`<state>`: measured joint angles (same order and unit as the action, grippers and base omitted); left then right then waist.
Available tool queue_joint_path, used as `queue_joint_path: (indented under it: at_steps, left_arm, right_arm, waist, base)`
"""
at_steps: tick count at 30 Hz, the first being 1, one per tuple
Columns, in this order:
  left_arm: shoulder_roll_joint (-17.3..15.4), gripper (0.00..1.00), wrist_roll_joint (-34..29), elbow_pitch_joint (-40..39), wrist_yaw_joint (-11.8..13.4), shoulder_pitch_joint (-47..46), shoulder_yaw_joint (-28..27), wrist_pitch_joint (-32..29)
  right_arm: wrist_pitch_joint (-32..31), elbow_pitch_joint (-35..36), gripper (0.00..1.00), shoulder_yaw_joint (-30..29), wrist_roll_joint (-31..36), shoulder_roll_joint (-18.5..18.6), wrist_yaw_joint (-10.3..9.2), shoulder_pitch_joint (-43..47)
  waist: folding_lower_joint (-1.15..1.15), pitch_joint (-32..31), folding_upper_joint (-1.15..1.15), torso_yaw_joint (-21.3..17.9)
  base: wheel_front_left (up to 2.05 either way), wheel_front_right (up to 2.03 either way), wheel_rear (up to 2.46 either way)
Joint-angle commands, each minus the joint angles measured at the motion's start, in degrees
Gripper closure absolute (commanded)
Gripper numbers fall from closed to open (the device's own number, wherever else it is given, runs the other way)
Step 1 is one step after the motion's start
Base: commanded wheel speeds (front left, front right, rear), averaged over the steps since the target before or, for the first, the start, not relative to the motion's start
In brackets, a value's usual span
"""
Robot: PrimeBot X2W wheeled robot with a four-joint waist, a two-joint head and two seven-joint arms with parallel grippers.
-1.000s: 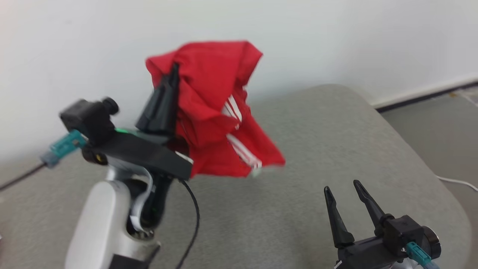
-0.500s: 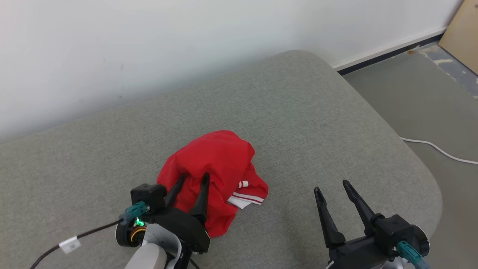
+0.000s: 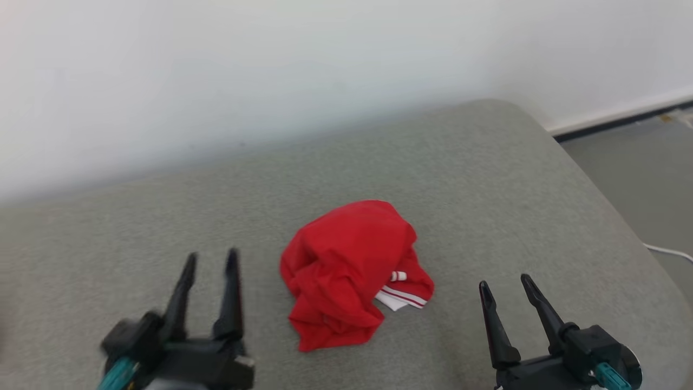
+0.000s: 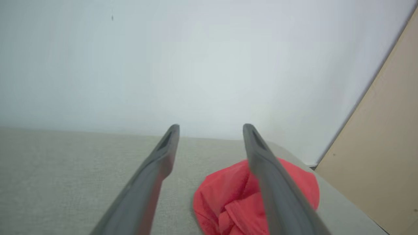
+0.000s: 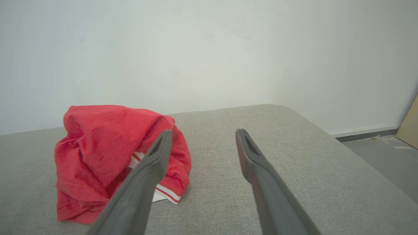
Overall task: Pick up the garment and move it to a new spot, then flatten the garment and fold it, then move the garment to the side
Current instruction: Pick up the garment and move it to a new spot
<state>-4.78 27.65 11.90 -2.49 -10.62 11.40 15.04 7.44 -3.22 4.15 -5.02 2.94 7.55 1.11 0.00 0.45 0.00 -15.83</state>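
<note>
Lying crumpled on the table [image 3: 487, 179], at two o'clock from my left gripper [image 3: 211, 253] and ten from my right gripper [image 3: 504, 280], the garment [image 3: 352, 273] is free. Both grippers stand spread, the left blurred but probably empty. Flattening and folding remain, I judge.

Surroundings: a grey fabric-covered table [image 3: 487, 179] against a plain white wall [image 3: 270, 65].
The table's far right corner is rounded, and its far edge meets the wall. Beyond that corner a white baseboard [image 3: 612, 115] with a dark strip beneath it runs along the grey floor [image 3: 639, 179]. A white cable [image 3: 668, 251] lies on the floor beside the table; a tan board [image 4: 375, 156] stands near the wall.
</note>
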Motion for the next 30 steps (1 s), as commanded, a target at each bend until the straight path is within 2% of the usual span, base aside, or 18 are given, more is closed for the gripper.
queue_joint_path:
  at_steps: [1,6,15,22,30]
  left_arm:
    - [-0.06,0.00,-1.19,-1.63,-0.20,3.40,-1.21,0.13]
    - [0.36,0.00,-6.77,-8.02,-1.95,14.03,-7.31,0.17]
    - [-1.26,0.00,-14.64,-4.75,-3.51,24.03,-10.90,0.18]
    - [-1.03,0.00,-15.87,-3.22,-3.83,26.33,-13.18,0.19]
    - [0.05,0.00,-16.40,-4.90,-4.12,25.97,-14.88,0.19]
  right_arm:
    - [0.68,-0.38,0.00,-0.25,-0.67,-0.01,-0.12,0.59]
    - [2.90,-2.17,0.00,-0.60,-2.03,1.02,-0.12,1.62]
    - [4.33,-6.95,0.00,-1.94,-2.07,1.70,-0.12,4.31]
    - [3.12,-9.96,0.00,-2.31,-1.43,1.49,-0.12,5.58]
    - [3.55,-9.65,0.00,-2.69,-1.28,1.02,-0.12,5.03]
  waist:
    - [0.00,-3.01,0.00,4.47]
    - [0.00,-5.16,0.00,9.09]
    - [0.00,-7.87,0.00,15.31]
    - [0.00,-8.24,0.00,16.07]
    - [0.00,-7.93,0.00,15.56]
  base:
    - [0.00,0.00,0.00]
    - [0.00,0.00,0.00]
    - [0.00,0.00,0.00]
    - [0.00,0.00,0.00]
    - [0.00,0.00,0.00]
